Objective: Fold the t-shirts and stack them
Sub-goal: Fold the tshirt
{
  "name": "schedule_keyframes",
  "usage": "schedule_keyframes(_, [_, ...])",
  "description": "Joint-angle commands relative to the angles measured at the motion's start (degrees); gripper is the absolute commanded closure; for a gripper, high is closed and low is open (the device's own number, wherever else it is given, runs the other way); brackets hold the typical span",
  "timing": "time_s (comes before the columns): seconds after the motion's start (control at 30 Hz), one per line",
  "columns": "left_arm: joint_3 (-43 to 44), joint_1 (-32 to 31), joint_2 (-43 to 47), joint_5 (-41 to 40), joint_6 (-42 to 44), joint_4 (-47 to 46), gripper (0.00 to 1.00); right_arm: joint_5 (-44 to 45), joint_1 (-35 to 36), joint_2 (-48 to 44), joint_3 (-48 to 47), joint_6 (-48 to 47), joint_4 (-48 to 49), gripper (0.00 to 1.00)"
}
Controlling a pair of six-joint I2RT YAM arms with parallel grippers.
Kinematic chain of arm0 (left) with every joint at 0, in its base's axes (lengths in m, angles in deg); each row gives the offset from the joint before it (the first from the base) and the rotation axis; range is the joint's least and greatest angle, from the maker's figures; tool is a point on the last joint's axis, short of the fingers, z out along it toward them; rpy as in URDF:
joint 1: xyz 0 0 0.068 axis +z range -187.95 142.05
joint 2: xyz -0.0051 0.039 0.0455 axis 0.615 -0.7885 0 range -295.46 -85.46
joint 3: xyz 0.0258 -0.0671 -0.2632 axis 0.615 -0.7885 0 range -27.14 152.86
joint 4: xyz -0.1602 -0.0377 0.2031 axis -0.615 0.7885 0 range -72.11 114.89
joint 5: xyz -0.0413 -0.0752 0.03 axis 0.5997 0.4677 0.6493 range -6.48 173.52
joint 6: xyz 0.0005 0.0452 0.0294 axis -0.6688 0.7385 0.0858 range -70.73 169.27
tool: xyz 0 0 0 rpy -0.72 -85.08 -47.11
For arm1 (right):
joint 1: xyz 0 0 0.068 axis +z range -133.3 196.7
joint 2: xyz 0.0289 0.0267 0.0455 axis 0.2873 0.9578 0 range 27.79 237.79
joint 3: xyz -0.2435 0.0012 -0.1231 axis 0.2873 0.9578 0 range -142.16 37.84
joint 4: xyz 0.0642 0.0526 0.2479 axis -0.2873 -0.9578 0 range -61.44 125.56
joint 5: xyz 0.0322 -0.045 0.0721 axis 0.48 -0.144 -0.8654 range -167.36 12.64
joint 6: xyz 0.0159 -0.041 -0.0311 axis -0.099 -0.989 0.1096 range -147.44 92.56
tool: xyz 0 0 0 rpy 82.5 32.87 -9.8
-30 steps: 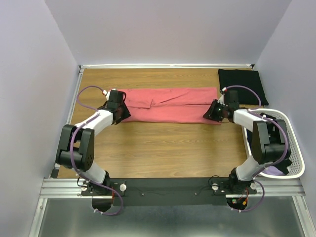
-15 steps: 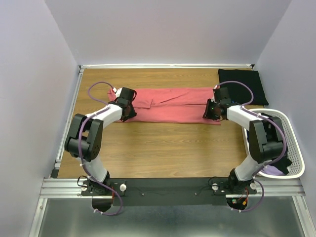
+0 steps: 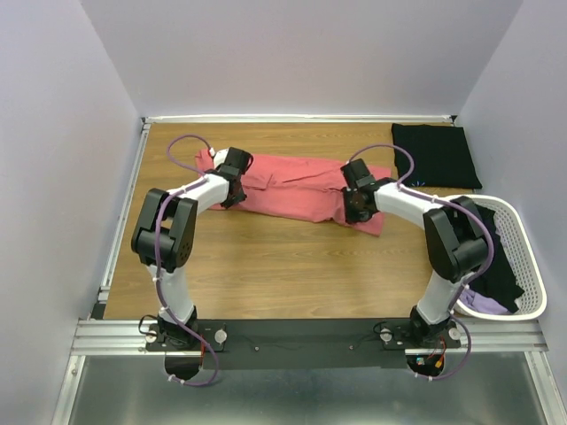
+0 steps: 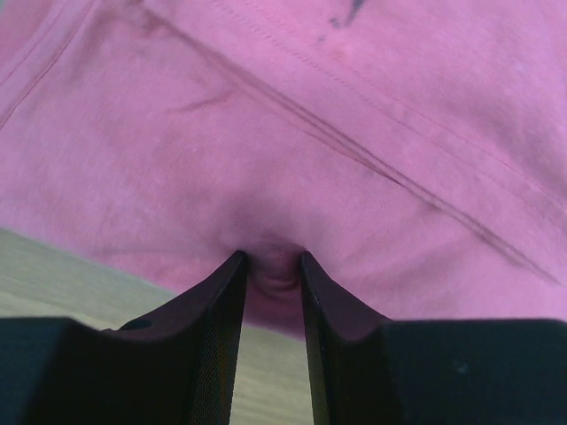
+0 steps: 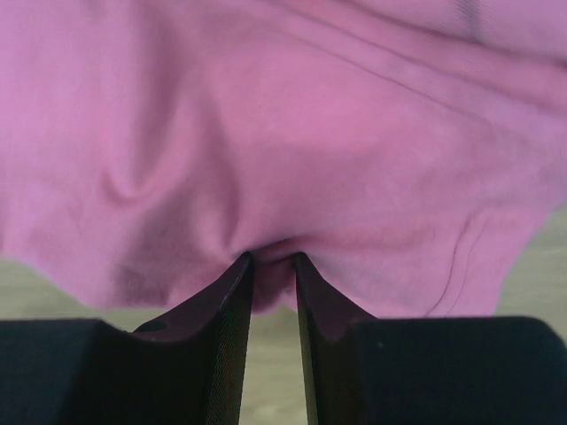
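T-shirts fill the white basket (image 3: pixel 534 283) at near right: a black tee (image 3: pixel 498 261) and a lilac tee (image 3: pixel 483 304). Farther out, the coral-pink t-shirt (image 3: pixel 297 188) lies folded in a long strip, with the left gripper (image 4: pixel 270 266) and right gripper (image 5: pixel 273 264) each pinching a fold of its edge. A folded black t-shirt (image 3: pixel 436 155) rests at the far right corner.

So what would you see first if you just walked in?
The coral-pink t-shirt stands out on the wooden table, with the left gripper and right gripper each pinching its edge. A folded black t-shirt sits in the far right corner, just beyond a white basket.
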Motion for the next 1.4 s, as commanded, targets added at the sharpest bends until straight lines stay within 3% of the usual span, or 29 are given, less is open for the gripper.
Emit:
schedule_keyframes(0.0, [4.0,1.9,-6.7,-5.5,3.4,5.0,0.61,-3.2,9.7,0.4,5.5,2.5,-18.1,0.66])
schedule_keyframes(0.1, [8.4,2.8,-9.4,-6.0,5.0,5.7,0.61,-7.5,15.7,-1.5,7.2,4.4,-20.8,0.66])
schedule_keyframes(0.23, [18.0,3.7,-14.3,-5.9,9.2,8.5,0.6,-15.7,29.2,-1.5,6.7,9.5,-22.0,0.66])
schedule_keyframes(0.5, [31.7,3.7,-22.3,-4.1,12.7,10.8,0.54,-20.8,38.7,3.5,-7.7,8.7,-22.6,0.66])
schedule_keyframes(0.67, [30.4,3.7,-14.5,-2.8,12.9,7.3,0.41,-12.9,38.6,-1.2,-12.8,7.9,-25.2,0.64])
schedule_keyframes(0.77, [28.1,3.6,-8.4,-1.2,11.2,6.0,0.39,-8.6,38.2,-3.4,-12.1,7.3,-25.6,0.64])
schedule_keyframes(1.0, [20.7,1.6,-0.8,1.5,4.8,6.0,0.41,-6.0,36.7,-2.4,-8.6,6.4,-25.9,0.65])
schedule_keyframes(1.37, [12.7,-0.6,-4.8,3.2,1.2,2.3,0.54,-10.4,36.7,1.5,-6.9,5.7,-21.4,0.66])
